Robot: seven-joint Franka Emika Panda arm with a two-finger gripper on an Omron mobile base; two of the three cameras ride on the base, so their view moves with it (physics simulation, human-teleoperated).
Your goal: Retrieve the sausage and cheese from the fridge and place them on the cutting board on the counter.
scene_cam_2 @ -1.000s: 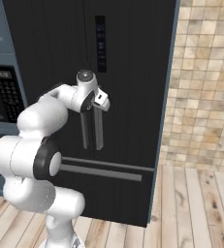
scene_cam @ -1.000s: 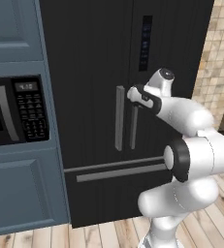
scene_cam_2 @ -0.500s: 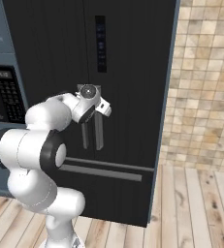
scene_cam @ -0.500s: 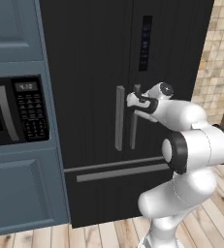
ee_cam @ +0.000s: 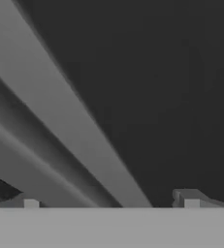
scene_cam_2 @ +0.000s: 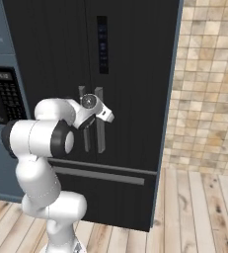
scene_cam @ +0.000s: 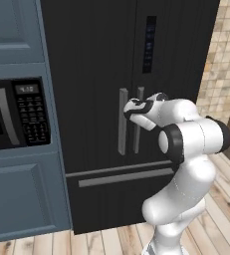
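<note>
**Item: French-door fridge, closed; claw at the handles**

Fridge (scene_cam: 111, 60): tall, black, smooth matt front, both upper doors shut, lower drawer shut beneath them. Judged heavy and rigid; a door likely swings on a stiff seal and wants a steady pull, not a snatch.

Handles: two grey vertical bars at the centre seam, the left handle (scene_cam: 122, 122) and the right handle (scene_cam: 138, 119), straight, hard, probably smooth and a little slippery. In the hand view one bar (ee_cam: 60, 111) runs diagonally from 10 o'clock toward 5 o'clock, passing between the fingertips (ee_cam: 191, 198). Best hold, by judgement: across a bar near mid-height, jaws square to it.

Claw (scene_cam: 132, 107): spread wide, gripping nothing, close against the handles; from the right base view (scene_cam_2: 98, 116) contact cannot be told.

Drawer handle (scene_cam: 124, 177): long grey horizontal bar, at 6 o'clock from the claw.

Display strip (scene_cam: 149, 45): narrow dark panel, at 12 o'clock from the claw.

Microwave (scene_cam: 17, 114): black, built into blue-grey cabinetry, at 9 o'clock.

Sausage, cheese: presumably behind the shut doors.
</note>
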